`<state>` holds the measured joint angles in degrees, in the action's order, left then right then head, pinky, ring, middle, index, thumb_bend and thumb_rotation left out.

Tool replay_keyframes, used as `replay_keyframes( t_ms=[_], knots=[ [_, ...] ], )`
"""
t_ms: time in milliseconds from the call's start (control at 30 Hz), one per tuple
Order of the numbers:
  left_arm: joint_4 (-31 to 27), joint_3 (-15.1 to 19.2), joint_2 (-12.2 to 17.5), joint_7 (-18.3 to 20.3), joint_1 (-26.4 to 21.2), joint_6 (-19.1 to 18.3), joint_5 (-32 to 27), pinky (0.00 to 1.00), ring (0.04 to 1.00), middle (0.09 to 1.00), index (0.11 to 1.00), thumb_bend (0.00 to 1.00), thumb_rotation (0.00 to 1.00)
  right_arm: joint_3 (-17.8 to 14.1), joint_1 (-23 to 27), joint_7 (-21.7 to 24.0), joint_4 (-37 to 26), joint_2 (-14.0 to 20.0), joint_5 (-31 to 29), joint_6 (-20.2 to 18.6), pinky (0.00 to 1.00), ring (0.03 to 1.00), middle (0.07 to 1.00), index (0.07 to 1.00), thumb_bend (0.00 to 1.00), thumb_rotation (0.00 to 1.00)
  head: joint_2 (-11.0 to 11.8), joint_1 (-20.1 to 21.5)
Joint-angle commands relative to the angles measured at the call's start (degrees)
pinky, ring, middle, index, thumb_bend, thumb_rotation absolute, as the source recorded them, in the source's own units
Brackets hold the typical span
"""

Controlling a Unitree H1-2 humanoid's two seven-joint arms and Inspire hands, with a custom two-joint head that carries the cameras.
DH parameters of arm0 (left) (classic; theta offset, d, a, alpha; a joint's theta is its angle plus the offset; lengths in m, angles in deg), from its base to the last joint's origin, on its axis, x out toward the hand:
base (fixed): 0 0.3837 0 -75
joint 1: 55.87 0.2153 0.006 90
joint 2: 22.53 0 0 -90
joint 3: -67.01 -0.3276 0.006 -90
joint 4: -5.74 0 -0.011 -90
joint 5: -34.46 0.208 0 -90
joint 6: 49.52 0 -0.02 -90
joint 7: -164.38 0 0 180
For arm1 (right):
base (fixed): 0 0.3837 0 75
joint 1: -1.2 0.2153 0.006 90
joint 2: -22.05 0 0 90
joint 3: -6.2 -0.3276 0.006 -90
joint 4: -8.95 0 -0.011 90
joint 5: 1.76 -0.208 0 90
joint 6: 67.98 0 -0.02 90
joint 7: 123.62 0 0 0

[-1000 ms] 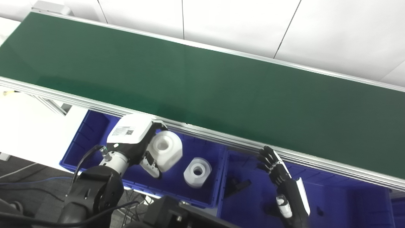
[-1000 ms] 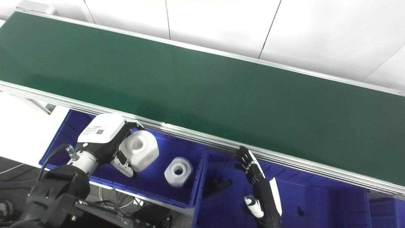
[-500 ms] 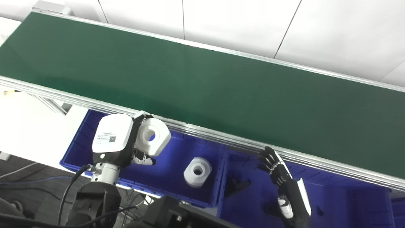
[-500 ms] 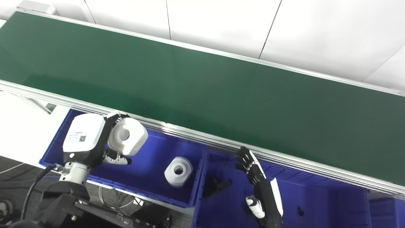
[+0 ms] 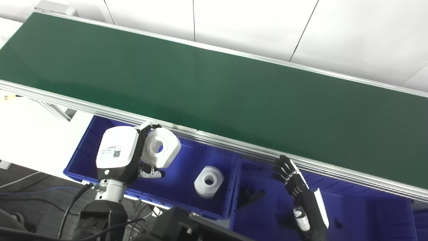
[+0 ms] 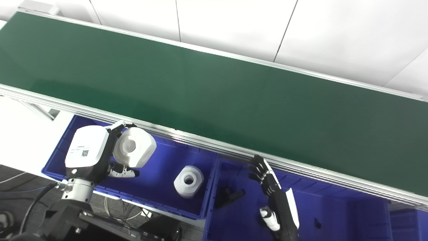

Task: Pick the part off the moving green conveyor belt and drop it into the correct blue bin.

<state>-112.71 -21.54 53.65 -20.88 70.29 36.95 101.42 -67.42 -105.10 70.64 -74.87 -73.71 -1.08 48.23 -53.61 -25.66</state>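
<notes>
My left hand [image 5: 117, 154] is shut on a white hexagonal part [image 5: 161, 147] with a round hole, holding it above the left blue bin [image 5: 93, 134]. A second white part of the same shape [image 5: 209, 181] lies on that bin's floor. The green conveyor belt [image 5: 214, 90] runs across the view with nothing on it. My right hand [image 5: 294, 180] hovers open over the right blue bin [image 5: 367, 214], fingers spread and pointing up toward the belt's rail.
A small black part [image 5: 250, 195] lies in the right bin near its left wall, another dark bit [image 5: 337, 222] further right. The belt's aluminium rail [image 5: 234, 147] overhangs both bins. White wall panels stand behind the belt.
My left hand has turned and drawn left over the bin with the white part, whose hole now faces the camera. The right hand has stayed where it was.
</notes>
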Motion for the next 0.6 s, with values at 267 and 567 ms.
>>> replay_keyframes(
  t_ms=[267, 567],
  knots=[
    [-3.61, -0.27, 1.27, 3.81, 0.7, -1.66, 6.87, 0.35, 0.425, 0.518, 0.547, 0.74, 0.17, -0.06, -0.26, 0.39, -2.4, -0.42, -0.59, -0.22, 0.8, 0.859, 0.89, 0.918, 0.89, 0.95, -0.01, 0.14],
    [-3.9, -0.72, 1.59, 4.86, 1.11, -1.59, 9.03, 0.65, 0.708, 0.728, 0.705, 1.0, 0.52, -0.09, -0.2, 0.4, -2.29, -0.41, -0.58, -0.18, 0.8, 0.857, 0.889, 0.918, 0.89, 0.95, 0.0, 0.36]
  ],
)
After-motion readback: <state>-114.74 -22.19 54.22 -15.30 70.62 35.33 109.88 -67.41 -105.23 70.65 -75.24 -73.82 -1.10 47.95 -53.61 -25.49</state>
